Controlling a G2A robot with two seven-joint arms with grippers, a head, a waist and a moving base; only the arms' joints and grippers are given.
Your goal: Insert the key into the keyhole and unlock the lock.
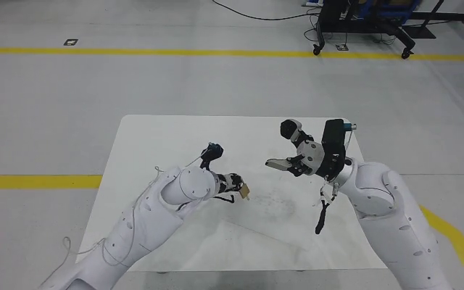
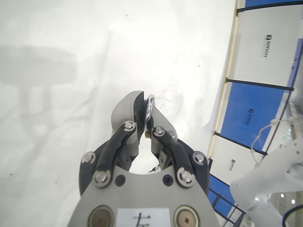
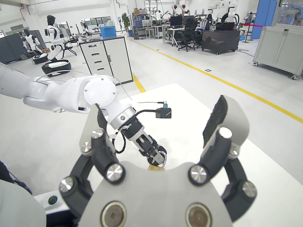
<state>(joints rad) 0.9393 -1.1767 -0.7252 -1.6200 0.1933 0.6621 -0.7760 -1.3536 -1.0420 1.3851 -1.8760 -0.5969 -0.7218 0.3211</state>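
The left gripper [image 2: 145,107] is clamping the silver shackle of a small brass padlock [image 2: 149,103], holding it over the middle of the white desk [image 1: 181,138]. The right gripper [image 3: 158,109] is hanging spread and empty, facing it from the right-edge side. The padlock looks ready, with fetching, inserting and turning the key all remaining.

Left gripper [image 2: 147,103] pinched on the lock [image 1: 244,191] — right gripper [image 3: 159,109] spread wide, facing it nearby.
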